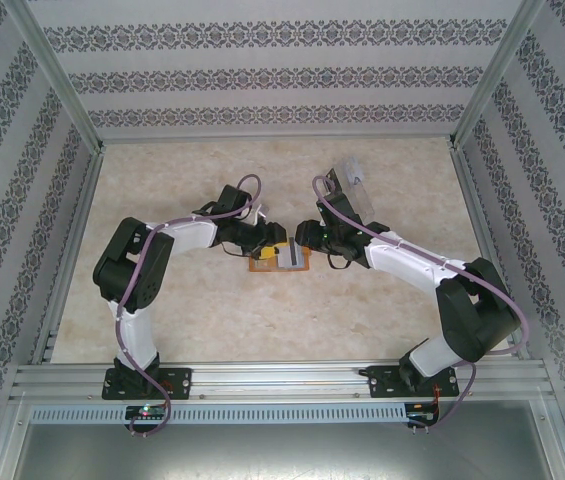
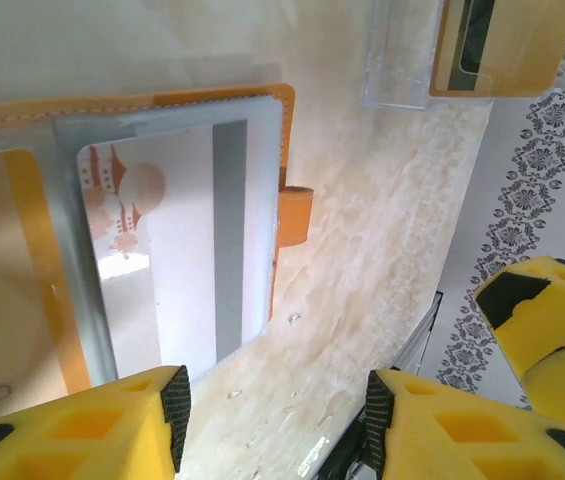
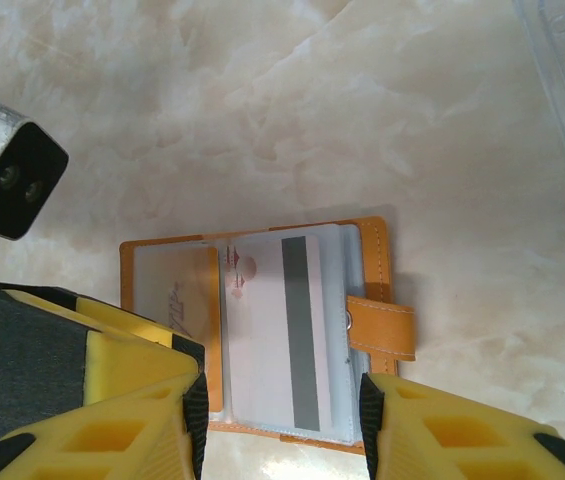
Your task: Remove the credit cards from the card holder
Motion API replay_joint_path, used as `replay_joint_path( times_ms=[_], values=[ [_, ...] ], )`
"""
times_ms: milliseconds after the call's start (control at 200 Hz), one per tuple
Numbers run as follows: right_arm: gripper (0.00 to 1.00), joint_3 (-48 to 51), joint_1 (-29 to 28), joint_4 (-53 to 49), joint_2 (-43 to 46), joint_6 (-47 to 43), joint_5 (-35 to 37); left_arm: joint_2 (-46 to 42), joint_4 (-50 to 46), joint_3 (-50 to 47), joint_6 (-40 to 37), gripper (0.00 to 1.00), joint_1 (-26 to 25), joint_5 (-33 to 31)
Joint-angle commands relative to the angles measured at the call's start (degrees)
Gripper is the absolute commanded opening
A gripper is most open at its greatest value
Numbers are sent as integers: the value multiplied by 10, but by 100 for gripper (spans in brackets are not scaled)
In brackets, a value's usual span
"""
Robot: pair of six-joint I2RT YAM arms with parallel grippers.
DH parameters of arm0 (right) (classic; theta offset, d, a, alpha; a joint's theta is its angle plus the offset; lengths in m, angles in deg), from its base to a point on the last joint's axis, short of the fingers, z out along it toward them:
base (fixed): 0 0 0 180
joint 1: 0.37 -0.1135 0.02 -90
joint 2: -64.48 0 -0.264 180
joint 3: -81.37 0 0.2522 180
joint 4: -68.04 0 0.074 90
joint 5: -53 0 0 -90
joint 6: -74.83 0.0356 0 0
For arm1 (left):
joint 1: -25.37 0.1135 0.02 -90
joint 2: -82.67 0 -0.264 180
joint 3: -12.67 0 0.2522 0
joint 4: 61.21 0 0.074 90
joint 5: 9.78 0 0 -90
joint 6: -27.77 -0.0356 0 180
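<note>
The main risk is the holder (image 3: 374,245) sliding. It lies open and loose on the tabletop (image 3: 262,120), near the middle and well away from every edge, and nothing pins it down. A pull on the white card (image 3: 262,340) could drag the whole booklet along instead of freeing the card. The card also lies flat inside a clear pocket, so a pinch may catch the pocket film with it, or slip off the thin edge. The two arms meet closely over the holder, so they could bump each other.

The right claw (image 3: 282,430) is spread, and the white card's near end lies in the gap between its fingers, with the tab (image 3: 382,330) just to the right. The left claw (image 2: 277,425) is also spread. Its gap is over bare tabletop, and the holder lies to the left of it, by the left finger. An orange card (image 2: 507,45) already lies in the tray (image 2: 397,60), toward the far right corner.
</note>
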Motion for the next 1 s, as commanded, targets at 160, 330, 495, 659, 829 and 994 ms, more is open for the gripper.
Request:
replay_joint_path(
  times_ms=[160,330,495,659,829,994],
  values=[
    [44,-2,3,-4,-9,4,6,-1,-22,17,-9,49,-11,-26],
    [34,-37,-10,-33,-69,-9,-6,-18,-64,11,-24,42,-3,-79],
    [29,-57,-19,-41,-115,-2,1,-9,-92,17,-27,36,-1,-98],
    [23,-73,-18,-40,-136,-7,-6,-2,-106,26,-28,35,0,-105],
    [20,-79,-18,-37,-148,-8,-11,8,-103,33,-25,32,0,-102],
    [22,-88,-18,-40,-165,-10,-24,22,-104,40,-25,32,0,-88]
  ],
)
